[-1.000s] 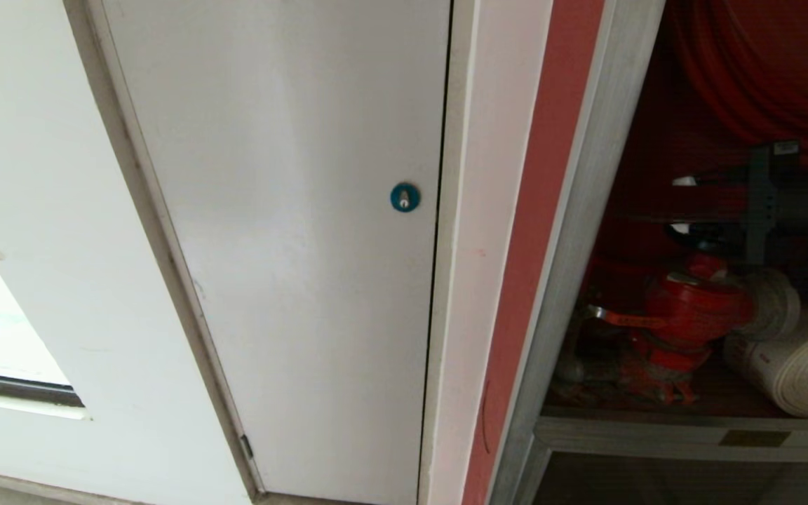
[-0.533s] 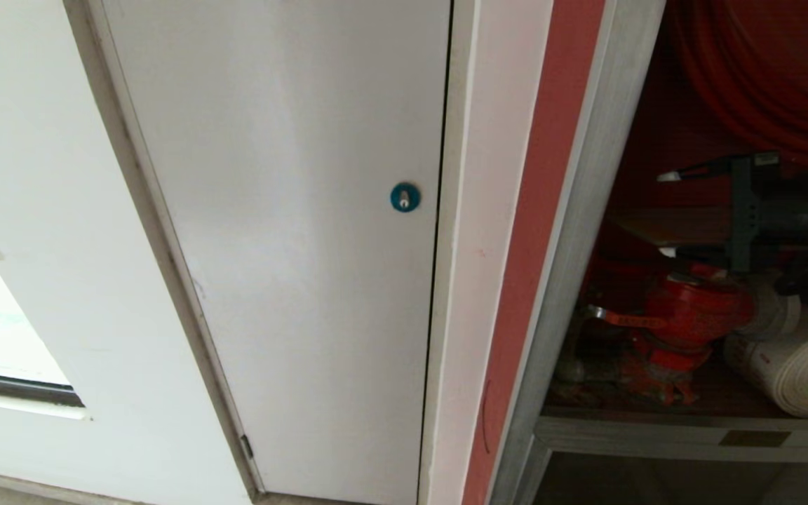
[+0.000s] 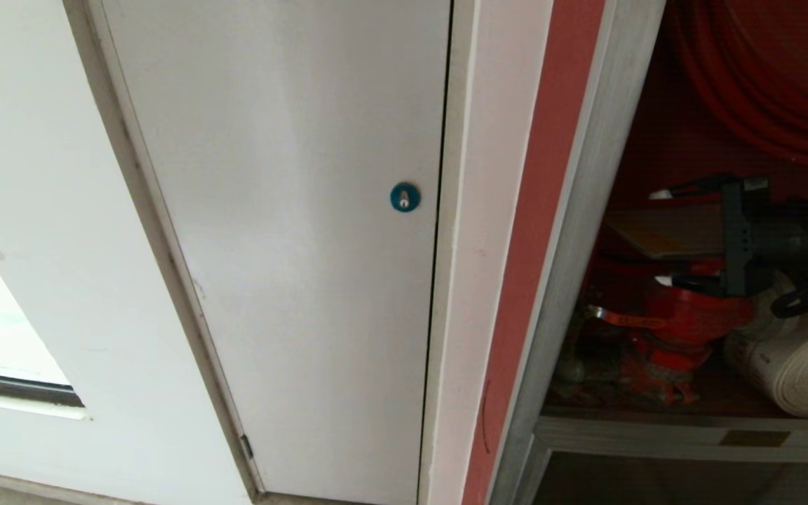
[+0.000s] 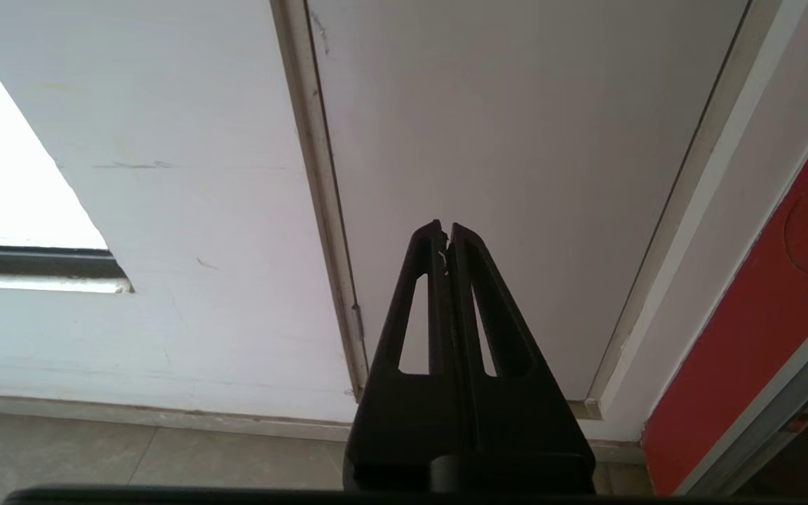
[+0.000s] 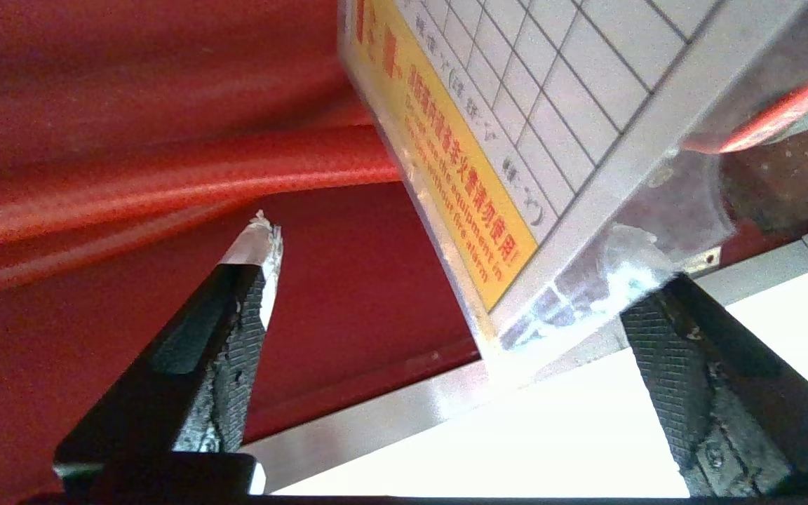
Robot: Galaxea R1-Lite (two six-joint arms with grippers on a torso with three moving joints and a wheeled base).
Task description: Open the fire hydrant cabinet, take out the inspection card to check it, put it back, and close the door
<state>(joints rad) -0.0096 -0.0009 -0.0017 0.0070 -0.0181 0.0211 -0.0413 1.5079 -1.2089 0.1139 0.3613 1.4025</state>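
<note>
The fire hydrant cabinet (image 3: 586, 210) stands open at the right, showing its red valve (image 3: 691, 312), red hose reel (image 3: 762, 70) and white rolled hose (image 3: 797, 372). My right gripper (image 3: 660, 237) reaches inside above the valve, its jaws spread wide. The inspection card (image 3: 646, 238) leans at an angle between them. In the right wrist view the card (image 5: 516, 105) shows a grid and a yellow strip, with one corner against a fingertip (image 5: 656, 315) of the right gripper (image 5: 456, 280). The door is out of view. My left gripper (image 4: 446, 228) is parked low and shut.
A plain white panel door (image 3: 292, 245) with a round blue lock (image 3: 405, 197) fills the left and middle. A smaller dark-glass door (image 3: 656, 484) sits below the cabinet shelf. The left wrist view shows tiled floor (image 4: 130, 456) at the wall's foot.
The right gripper's jaws have spread from half shut to wide, letting go of the card, which now sits loose between them. The lower finger has dropped toward the valve.
</note>
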